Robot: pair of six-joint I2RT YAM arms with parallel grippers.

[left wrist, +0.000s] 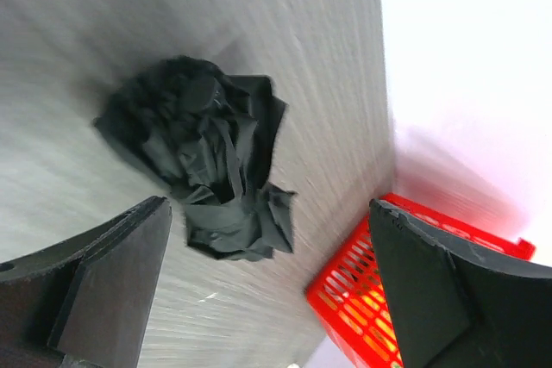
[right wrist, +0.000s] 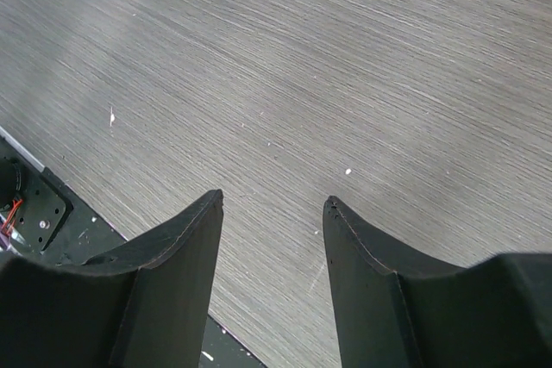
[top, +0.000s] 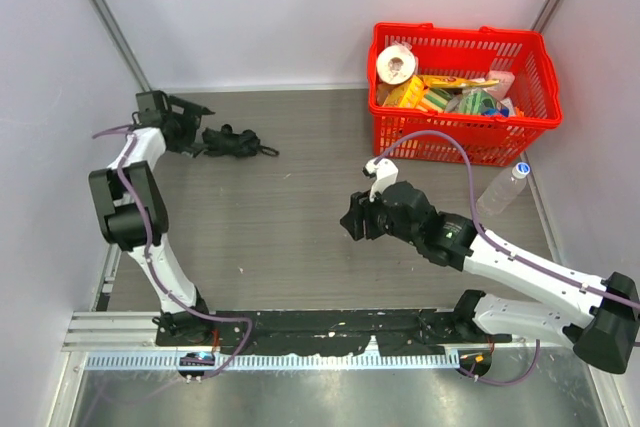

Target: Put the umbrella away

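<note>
Found umbrella (top: 232,141) crumpled on counter (top: 290,257), far left. Noted left fingers (left wrist: 121,273) spread wide, gripping nothing, umbrella just ahead. Noted right fingers (right wrist: 172,273) partly parted, empty, above counter centre.

Legible text: none in any view. Packets (top: 440,97) in red basket (top: 440,144), well beyond the right gripper (top: 347,222) tips, carry coloured print, too small to read.
</note>
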